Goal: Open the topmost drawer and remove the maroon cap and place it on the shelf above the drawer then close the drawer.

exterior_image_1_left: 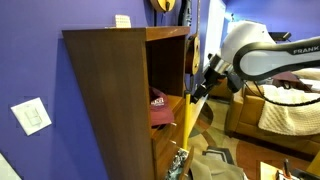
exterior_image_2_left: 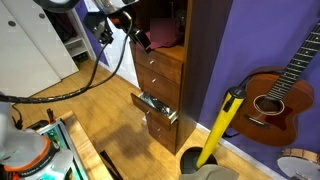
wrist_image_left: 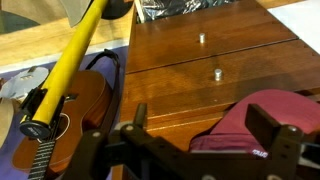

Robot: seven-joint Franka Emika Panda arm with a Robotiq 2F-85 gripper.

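My gripper (exterior_image_1_left: 207, 78) hangs in front of the cabinet (exterior_image_1_left: 105, 100), outside the open compartment. In the wrist view the gripper (wrist_image_left: 198, 130) has its jaws spread wide, and I see nothing clamped between them.

The maroon cap (exterior_image_1_left: 158, 100) sits inside the compartment on the shelf (wrist_image_left: 178, 118), at about 8 o'clock from the gripper and apart from it. In the wrist view the maroon cap (wrist_image_left: 250, 135) fills the 4 o'clock corner. One finger (wrist_image_left: 266, 122) stands in front of its crown, and I cannot tell if it touches the cloth.

The topmost drawer (wrist_image_left: 190, 82) is just under the shelf. Its front looks pushed in, level with the front below it. In an exterior view the topmost drawer (exterior_image_2_left: 158, 60) shows the same.

A lower drawer (exterior_image_2_left: 155, 105) stands pulled out, with something shiny inside. A yellow pole (exterior_image_2_left: 220, 125) leans at 4 o'clock from this drawer. Just beside the pole is a guitar (exterior_image_2_left: 270, 100).
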